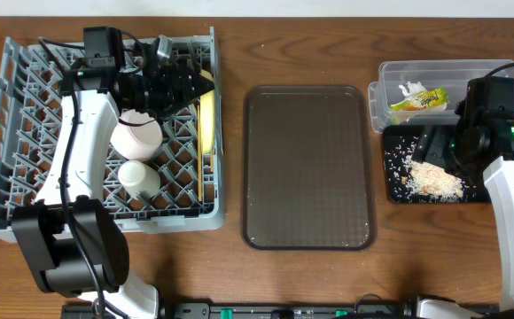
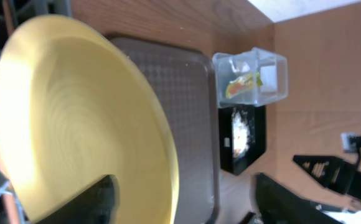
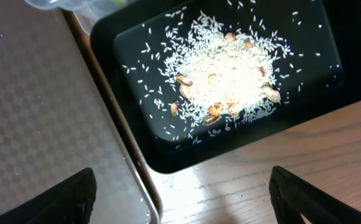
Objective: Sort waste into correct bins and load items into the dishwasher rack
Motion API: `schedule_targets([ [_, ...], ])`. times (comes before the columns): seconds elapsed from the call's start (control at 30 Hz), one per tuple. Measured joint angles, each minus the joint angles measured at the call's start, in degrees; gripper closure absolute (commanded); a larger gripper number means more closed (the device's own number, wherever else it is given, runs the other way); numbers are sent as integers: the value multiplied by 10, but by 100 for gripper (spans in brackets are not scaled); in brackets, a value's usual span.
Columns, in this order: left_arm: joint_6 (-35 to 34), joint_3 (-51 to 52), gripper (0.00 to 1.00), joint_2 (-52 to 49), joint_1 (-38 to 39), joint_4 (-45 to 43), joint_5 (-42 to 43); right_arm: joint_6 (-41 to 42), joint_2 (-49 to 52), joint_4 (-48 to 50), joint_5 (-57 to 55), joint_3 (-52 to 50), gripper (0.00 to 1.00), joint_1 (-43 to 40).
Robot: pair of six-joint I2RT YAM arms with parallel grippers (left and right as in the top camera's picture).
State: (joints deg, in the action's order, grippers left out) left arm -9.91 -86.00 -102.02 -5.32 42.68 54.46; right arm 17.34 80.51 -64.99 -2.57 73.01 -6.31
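Observation:
The yellow plate (image 1: 207, 124) stands on edge in the right part of the grey dishwasher rack (image 1: 9, 133). My left gripper (image 1: 195, 89) is open around it: in the left wrist view one finger lies before the plate's face (image 2: 75, 112), the other is far off it, with the gripper's middle (image 2: 183, 180) near the rim. A white bowl (image 1: 137, 133) and a white cup (image 1: 139, 177) sit in the rack. My right gripper (image 1: 434, 142) (image 3: 182, 171) is open and empty over the black bin (image 1: 394, 190) (image 3: 330, 37) holding rice and crumbs (image 3: 230, 74). The clear bin (image 1: 390, 75) holds the wrapper (image 1: 419, 100) and paper scrap (image 1: 412, 88). The blue bowl is hidden.
The flat brown serving tray (image 1: 306, 168) (image 3: 37, 93) lies between the rack and the bins, its right edge close to the black bin. Thin sticks, perhaps the chopsticks (image 1: 199, 173), lie by the rack's right wall. The left arm crosses over the rack.

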Motion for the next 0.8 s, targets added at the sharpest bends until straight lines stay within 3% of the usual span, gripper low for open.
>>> schedule_targets([
  [0.07, 5, 0, 19, 0, 0, 5, -12, 0, 0, 12, 1, 0, 2, 0],
  [0.17, 24, 0, 18, 3, 0, 24, -60, -3, 0, 45, 14, 0, 1, 0],
  [0.37, 38, 3, 16, 63, 0, 35, -225, -53, 0, 150, 90, 0, 1, 3],
  [0.4, 39, 3, 11, 77, 0, 36, -248, -65, 0, 167, 102, 0, 1, 7],
  [0.5, 42, 2, 10, 127, 0, 57, -328, -102, 1, 196, 123, 0, 1, 27],
  [0.8, 42, 3, 10, 153, 0, 249, -448, -137, 30, 101, 119, 0, 10, 47],
])
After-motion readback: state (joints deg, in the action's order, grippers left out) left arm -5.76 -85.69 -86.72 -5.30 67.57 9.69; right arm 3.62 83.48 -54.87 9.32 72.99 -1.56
